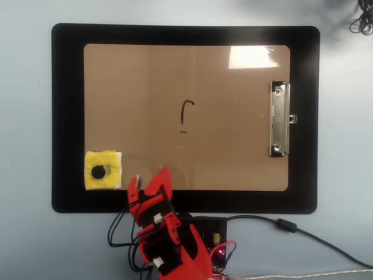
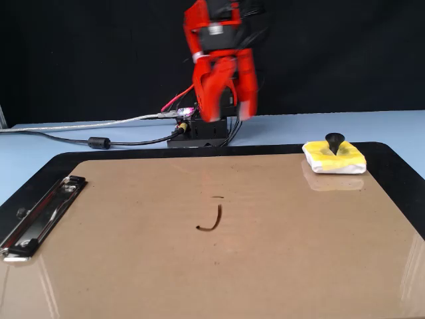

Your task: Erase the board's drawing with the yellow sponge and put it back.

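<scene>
The jaws stand apart with a clear gap between their two red tips and nothing held between them; in the overhead view they hang over the near edge of the board, where it meets the black mat, and in the fixed view they are raised well above the surface, slightly blurred. The yellow sponge lies just to the left of the jaws in the overhead view, close beside them but not between them, flat on the board's lower left corner with its black knob pointing up; in the fixed view the yellow sponge sits to the right of the jaws and lower, on the far right corner of the board. The drawing, a thin dark hook with a small dash under it, lies near the middle of the board, well apart from the jaws and from the sponge, and shows whole in the fixed view too. The silver clip is at the board's right short edge in the overhead view, far from the jaws. The red arm rises from its base on the pale blue bench, with black cables trailing off beside it.
</scene>
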`<control>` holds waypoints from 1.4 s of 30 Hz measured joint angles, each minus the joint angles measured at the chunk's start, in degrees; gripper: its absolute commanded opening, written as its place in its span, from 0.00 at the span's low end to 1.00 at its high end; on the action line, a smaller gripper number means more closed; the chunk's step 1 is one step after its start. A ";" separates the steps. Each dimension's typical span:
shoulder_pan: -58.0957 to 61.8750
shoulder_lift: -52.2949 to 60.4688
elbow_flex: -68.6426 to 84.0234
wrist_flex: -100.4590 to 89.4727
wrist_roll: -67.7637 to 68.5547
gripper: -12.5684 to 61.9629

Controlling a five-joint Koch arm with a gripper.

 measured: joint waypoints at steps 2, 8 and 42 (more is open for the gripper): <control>-14.85 -1.93 1.58 -16.08 -14.68 0.61; -24.35 -13.18 12.22 -46.23 -13.62 0.61; -22.85 -31.90 16.52 -64.95 -0.44 0.06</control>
